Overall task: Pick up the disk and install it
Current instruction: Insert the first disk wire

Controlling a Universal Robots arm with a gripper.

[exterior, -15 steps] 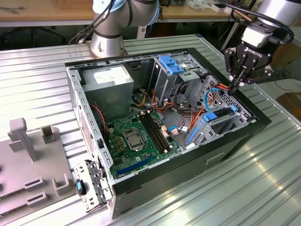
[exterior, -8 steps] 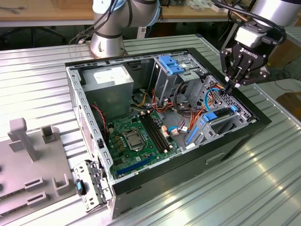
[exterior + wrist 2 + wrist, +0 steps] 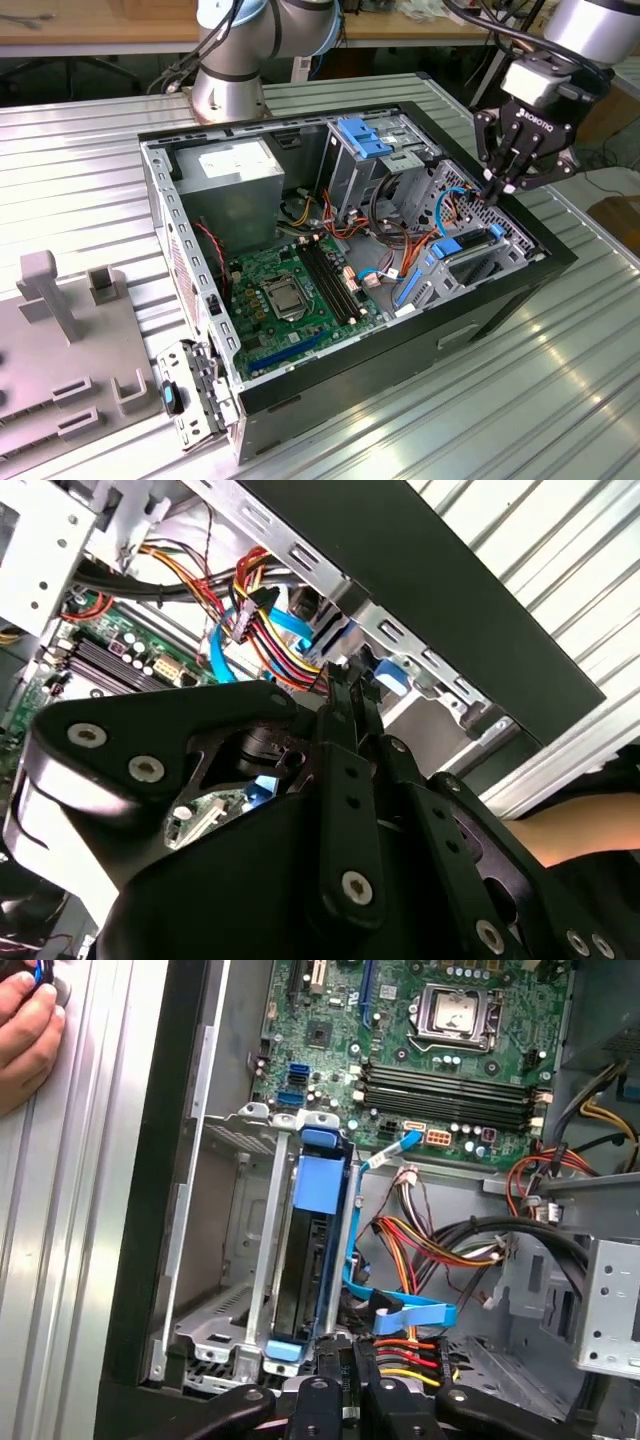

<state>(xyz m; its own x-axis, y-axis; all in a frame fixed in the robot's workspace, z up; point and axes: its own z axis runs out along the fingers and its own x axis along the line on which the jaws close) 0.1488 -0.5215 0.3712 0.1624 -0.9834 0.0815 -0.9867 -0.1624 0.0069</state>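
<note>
The disk (image 3: 470,262) appears to sit already in the drive cage at the front corner of the open computer case (image 3: 200,300), on the exterior view's right. Only its dark edge between blue rails shows, so the label cannot be checked. The gripper (image 3: 497,190) hangs just above that corner, fingers pointing down and drawn close together, most likely with something thin between them.

Second wrist view: the gripper (image 3: 345,680) fingers run side by side and nearly meet at the tips, narrow, with something thin most likely clamped. The tips sit just beside the bundle of red, yellow and blue cables (image 3: 265,630) and the case's metal rim.

First wrist view: the disk (image 3: 312,1250) stands on edge in the cage, blue rail facing the camera, its long axis running straight away from the gripper (image 3: 345,1345). The fingertips are at the disk's near end, beside the blue rail tab (image 3: 283,1350); contact cannot be told. A person's hand (image 3: 28,1035) rests on the table outside the case, well apart.
</note>
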